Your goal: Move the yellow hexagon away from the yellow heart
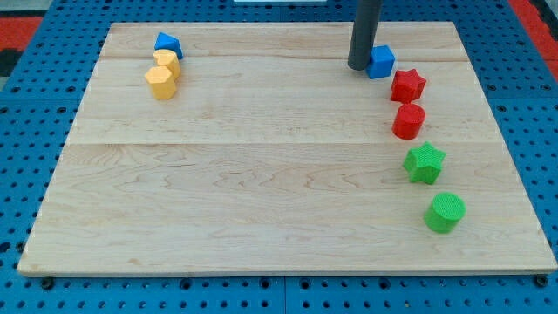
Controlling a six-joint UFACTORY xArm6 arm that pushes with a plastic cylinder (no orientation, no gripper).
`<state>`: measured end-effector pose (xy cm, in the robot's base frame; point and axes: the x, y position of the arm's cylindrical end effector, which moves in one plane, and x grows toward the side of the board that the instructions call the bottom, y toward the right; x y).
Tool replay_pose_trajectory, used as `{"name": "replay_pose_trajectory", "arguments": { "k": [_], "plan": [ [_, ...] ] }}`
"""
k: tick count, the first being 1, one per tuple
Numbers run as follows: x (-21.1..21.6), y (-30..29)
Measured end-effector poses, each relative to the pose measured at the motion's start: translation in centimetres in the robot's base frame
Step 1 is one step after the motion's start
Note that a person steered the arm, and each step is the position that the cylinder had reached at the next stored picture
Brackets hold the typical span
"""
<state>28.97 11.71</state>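
the rod is standing upright near the view's top, a little right of centre, and my tip (358,66) is resting on the wooden board (261,192), touching or sitting just beside the left face of a blue cube (381,62). the rod is a bare stick with nothing to open or close, so it is gripping nothing; it is only sitting against that blue block.

the yellow hexagon (160,82) is lying far over at the view's upper left, well apart from my tip. it is pressing right up against the yellow heart (167,61), which is sitting just above it and slightly to the right; the two are looking like one stacked clump. a blue triangular block (167,44) is sitting just above the heart, touching or nearly touching it.

down the view's right side a loose column of blocks is running: a red star (408,85) just below and right of the blue cube, a red cylinder (408,121) under that, then a green star (425,163), and a green cylinder (445,212) lowest. around the board a blue pegboard surface (35,105) is showing.
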Motion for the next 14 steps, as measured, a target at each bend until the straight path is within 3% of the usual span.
{"name": "replay_pose_trajectory", "arguments": {
  "k": [2, 3, 4, 5, 6, 8, 10, 12, 14],
  "plan": [
    [-0.2, 3.5],
    [1.8, -3.3],
    [10.1, -15.2],
    [13.5, -30.5],
    [10.5, -37.1],
    [3.7, -33.4],
    [3.8, -23.1],
    [7.4, -21.0],
    [5.4, -8.8]
  ]
}}
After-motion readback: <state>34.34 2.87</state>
